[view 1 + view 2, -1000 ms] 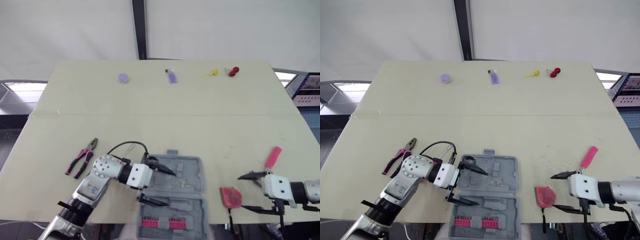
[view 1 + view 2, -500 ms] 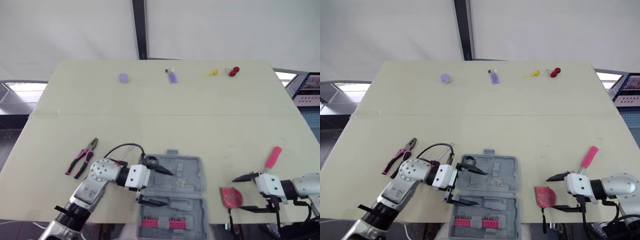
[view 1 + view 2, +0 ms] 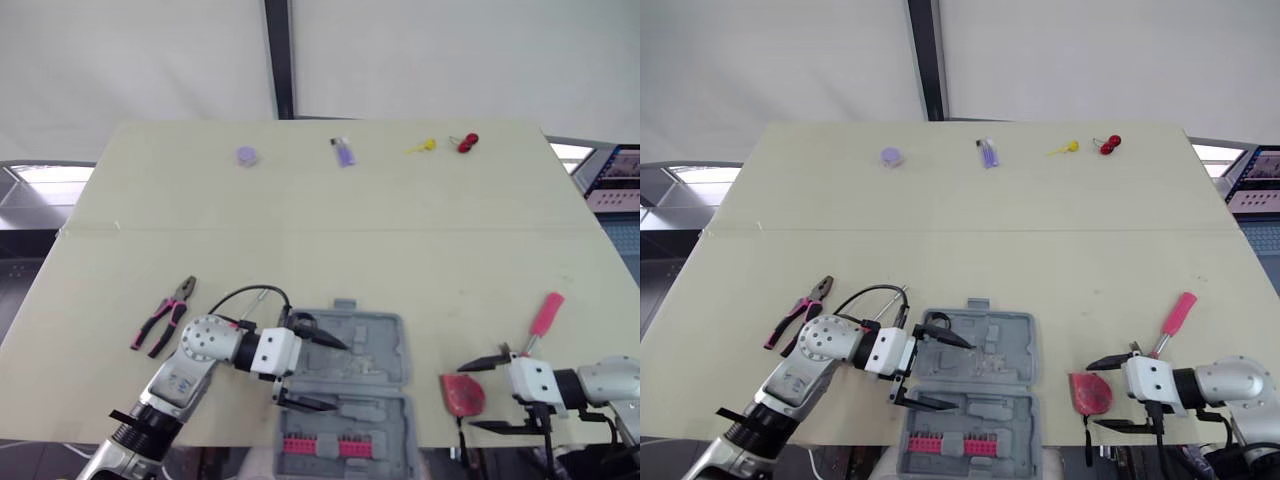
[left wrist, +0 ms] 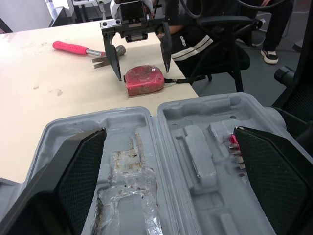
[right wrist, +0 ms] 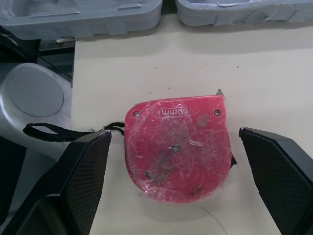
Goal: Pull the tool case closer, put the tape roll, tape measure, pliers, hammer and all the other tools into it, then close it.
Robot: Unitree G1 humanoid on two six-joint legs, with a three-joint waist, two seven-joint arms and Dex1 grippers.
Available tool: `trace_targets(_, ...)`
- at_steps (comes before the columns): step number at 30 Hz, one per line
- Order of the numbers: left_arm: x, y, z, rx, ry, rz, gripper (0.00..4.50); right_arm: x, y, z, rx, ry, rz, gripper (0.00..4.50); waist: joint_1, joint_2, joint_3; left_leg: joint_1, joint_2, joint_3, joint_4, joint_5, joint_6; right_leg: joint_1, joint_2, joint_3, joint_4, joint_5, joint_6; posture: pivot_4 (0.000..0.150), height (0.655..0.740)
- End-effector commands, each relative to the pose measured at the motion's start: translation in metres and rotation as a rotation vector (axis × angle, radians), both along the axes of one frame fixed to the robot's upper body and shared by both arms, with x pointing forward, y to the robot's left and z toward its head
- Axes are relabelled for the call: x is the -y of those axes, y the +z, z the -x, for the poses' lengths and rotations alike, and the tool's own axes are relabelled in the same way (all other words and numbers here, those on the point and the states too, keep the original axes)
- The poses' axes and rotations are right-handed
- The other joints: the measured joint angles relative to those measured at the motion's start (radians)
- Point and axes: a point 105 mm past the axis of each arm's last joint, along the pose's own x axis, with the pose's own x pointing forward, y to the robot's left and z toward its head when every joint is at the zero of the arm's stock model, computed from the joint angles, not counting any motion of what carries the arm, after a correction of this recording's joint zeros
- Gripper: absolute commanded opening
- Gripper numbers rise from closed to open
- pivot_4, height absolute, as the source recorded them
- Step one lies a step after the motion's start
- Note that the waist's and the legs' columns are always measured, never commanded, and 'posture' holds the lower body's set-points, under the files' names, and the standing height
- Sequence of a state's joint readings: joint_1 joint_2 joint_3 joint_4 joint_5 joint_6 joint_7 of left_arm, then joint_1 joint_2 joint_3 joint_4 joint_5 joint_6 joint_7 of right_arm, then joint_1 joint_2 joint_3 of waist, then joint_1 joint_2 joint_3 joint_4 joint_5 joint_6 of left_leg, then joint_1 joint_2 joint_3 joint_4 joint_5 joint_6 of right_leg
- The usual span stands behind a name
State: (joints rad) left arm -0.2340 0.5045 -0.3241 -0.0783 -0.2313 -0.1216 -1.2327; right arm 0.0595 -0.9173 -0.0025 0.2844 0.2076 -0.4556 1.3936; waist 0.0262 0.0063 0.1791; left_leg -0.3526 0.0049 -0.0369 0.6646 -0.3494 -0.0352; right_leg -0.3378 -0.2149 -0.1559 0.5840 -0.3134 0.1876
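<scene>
Beige table [image 3: 330, 215], purple disc [image 3: 247, 156] at its far edge, black office chair [image 4: 222, 20], person's striped sleeve [image 4: 191, 45]

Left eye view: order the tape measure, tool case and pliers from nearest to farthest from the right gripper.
1. Tape measure: between the open fingers of the right gripper, at the table's near edge.
2. Tool case: lying open, to the robot's left of the tape measure.
3. Pliers: beyond the case, near the table's left edge.

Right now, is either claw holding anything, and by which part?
Nothing is held: the left claw is open over the tool case, the right claw open astride the tape measure, not gripping.
</scene>
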Motion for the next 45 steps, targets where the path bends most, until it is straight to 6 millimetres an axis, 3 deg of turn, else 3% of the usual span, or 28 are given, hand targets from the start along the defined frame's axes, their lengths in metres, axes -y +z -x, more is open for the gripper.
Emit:
trace_targets(1,0.005,0.011,0.003,0.036,-0.025,0.032,4.50,-0.003,-0.004,0.000,0.003,-0.016,-0.017,4.42,0.000,0.000,0.000,0.000,0.000,0.000,0.000,0.000,0.000,0.000,0.000,0.000,0.000,0.000,0.000,0.150,0.7400)
trace_targets(17,0.006,0.015,0.000,0.041,-0.002,0.039,4.50,-0.002,-0.019,-0.002,-0.008,-0.034,-0.006,4.42,-0.002,0.000,0.000,0.000,0.000,0.000,0.000,0.000,0.000,0.000,0.000,0.000,0.000,0.000,0.000,0.150,0.7400)
trace_targets(20,0.007,0.016,0.000,0.041,0.000,0.041,4.50,0.000,-0.020,-0.003,-0.006,-0.041,-0.007,3.61,-0.001,0.000,0.000,0.000,0.000,0.000,0.000,0.000,0.000,0.000,0.000,0.000,0.000,0.000,0.000,0.150,0.7400)
trace_targets(21,0.007,0.016,-0.001,0.041,0.001,0.041,4.50,0.000,-0.020,-0.004,-0.007,-0.047,-0.009,3.10,-0.001,0.000,0.000,0.000,0.000,0.000,0.000,0.000,0.000,0.000,0.000,0.000,0.000,0.000,0.000,0.150,0.7400)
trace_targets(22,0.007,0.016,-0.001,0.041,0.003,0.040,4.50,0.001,-0.021,-0.004,-0.009,-0.050,-0.011,2.95,0.000,0.000,0.000,0.000,0.000,0.000,0.000,0.000,0.000,0.000,0.000,0.000,0.000,0.000,0.000,0.150,0.7400)
trace_targets(28,0.005,0.015,-0.006,0.043,0.035,0.044,4.50,0.003,-0.005,-0.007,-0.035,-0.085,-0.003,2.95,0.000,0.000,0.000,0.000,0.000,0.000,0.000,0.000,0.000,0.000,0.000,0.000,0.000,0.000,0.000,0.150,0.7400)
trace_targets(33,-0.004,0.019,-0.018,0.054,0.108,0.059,4.50,-0.026,0.052,-0.024,-0.027,-0.097,0.029,2.95,-0.003,0.002,0.000,0.000,0.000,0.000,0.000,0.000,0.000,-0.001,0.000,0.000,0.001,0.000,0.000,0.150,0.7400)
trace_targets(37,-0.010,0.017,-0.025,0.056,0.157,0.061,4.50,-0.056,0.077,-0.027,0.022,-0.063,0.144,2.95,0.001,0.002,-0.001,0.000,0.001,0.000,0.000,0.000,0.000,-0.001,0.000,0.000,0.000,0.000,0.000,0.150,0.7400)
trace_targets(42,-0.016,0.011,-0.030,0.063,0.174,0.042,4.50,-0.085,0.081,-0.043,0.046,-0.139,0.365,2.95,0.002,0.002,0.000,-0.003,0.000,-0.001,0.001,0.000,0.000,-0.003,0.000,0.000,0.000,0.000,-0.001,0.150,0.7400)
trace_targets(45,-0.021,0.011,-0.035,0.073,0.210,0.051,4.50,-0.109,0.078,-0.059,0.152,-0.119,0.454,2.95,-0.002,0.001,-0.001,-0.004,0.000,-0.002,0.001,0.000,0.000,-0.004,0.000,0.000,0.000,0.000,-0.001,0.150,0.7400)
